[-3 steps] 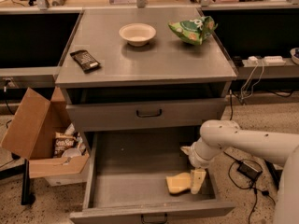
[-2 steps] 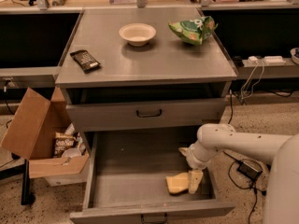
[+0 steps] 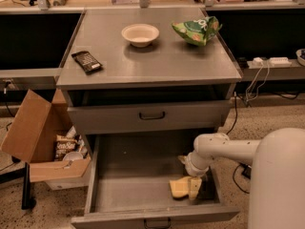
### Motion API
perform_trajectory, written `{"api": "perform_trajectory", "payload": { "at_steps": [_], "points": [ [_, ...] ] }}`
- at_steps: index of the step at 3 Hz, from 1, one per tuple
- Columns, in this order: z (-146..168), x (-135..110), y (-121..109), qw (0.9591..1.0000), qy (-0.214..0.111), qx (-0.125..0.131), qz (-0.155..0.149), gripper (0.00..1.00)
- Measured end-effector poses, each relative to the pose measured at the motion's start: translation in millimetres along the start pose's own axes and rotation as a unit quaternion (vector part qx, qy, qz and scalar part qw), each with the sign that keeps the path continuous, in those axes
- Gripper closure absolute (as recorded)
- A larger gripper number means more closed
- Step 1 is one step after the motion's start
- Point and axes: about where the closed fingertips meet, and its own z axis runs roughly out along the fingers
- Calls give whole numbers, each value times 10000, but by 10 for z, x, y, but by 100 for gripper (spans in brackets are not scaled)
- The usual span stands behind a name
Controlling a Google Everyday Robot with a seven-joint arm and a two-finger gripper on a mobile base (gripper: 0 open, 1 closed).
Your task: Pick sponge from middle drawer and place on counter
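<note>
Since the sponge (image 3: 178, 187) lies on the open drawer (image 3: 133, 175) floor, the jaws hang low, right against it, wide apart. The counter (image 3: 152, 56) sits well above them.

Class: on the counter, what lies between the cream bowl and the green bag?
Only bare counter, the camera view shows, between bowl and bag; the gripper is down in the open drawer by the sponge.
</note>
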Motion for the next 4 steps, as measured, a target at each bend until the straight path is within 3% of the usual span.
{"api": "perform_trajectory", "payload": {
  "at_steps": [1, 2, 4],
  "points": [
    [163, -2, -12, 10000, 66, -43, -57, 0],
    [242, 11, -5, 9999, 113, 22, -38, 27],
    [203, 4, -11, 9999, 112, 65, -22, 72]
  ]
}}
